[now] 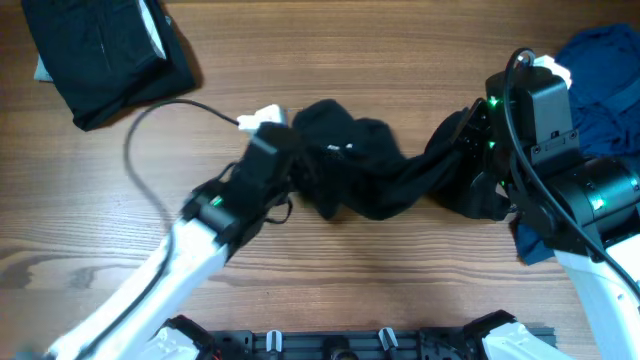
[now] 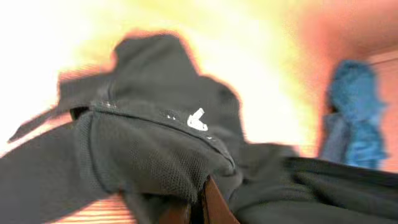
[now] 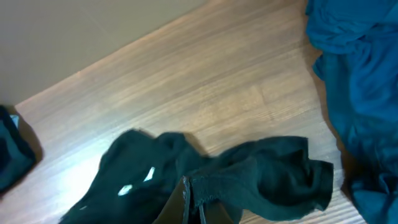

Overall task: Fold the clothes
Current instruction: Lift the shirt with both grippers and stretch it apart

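A black shirt (image 1: 370,170) lies bunched and stretched across the middle of the wooden table. My left gripper (image 1: 298,170) is at its left end and my right gripper (image 1: 468,150) at its right end. In the left wrist view the left gripper (image 2: 198,208) is shut on a fold of the black shirt (image 2: 155,143), close below a small white mark (image 2: 197,120). The right wrist view has the right gripper (image 3: 194,202) shut on a stitched hem of the shirt (image 3: 261,174), with white lettering (image 3: 134,183) to the left.
A folded black garment (image 1: 100,50) sits at the far left corner. A dark blue garment (image 1: 600,70) is heaped at the right beside and under the right arm, and shows as a blue garment (image 3: 360,81) in the right wrist view. A black cable (image 1: 150,120) loops over the table by the left arm.
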Robot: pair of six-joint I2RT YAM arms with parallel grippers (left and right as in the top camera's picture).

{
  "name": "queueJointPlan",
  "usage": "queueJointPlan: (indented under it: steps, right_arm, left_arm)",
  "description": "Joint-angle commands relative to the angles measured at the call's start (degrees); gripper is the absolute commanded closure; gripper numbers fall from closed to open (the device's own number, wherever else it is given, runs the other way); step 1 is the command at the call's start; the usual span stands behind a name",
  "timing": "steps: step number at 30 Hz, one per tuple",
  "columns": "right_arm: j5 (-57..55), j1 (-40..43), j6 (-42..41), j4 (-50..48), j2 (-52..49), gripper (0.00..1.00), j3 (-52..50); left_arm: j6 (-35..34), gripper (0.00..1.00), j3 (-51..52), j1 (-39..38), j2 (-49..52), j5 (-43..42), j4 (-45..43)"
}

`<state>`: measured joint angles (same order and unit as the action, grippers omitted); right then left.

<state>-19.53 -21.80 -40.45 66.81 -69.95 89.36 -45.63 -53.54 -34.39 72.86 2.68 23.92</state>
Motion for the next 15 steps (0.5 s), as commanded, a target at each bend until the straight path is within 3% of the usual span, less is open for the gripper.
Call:
queueJointPlan:
  steps: [1,15]
  right_arm:
    - [0.07,0.28,0.07,-0.37,0.33,0.96,1.36]
    - [4.66,0.28,3.74,-1.62,10.84,0.96,1.4]
  left_arm:
    - [4.22,0.96,-0.61,0.11,-12.17,4.72,3.06]
    - [8.39,0.96,-1.77,0.09,-33.88,8.11,9.94]
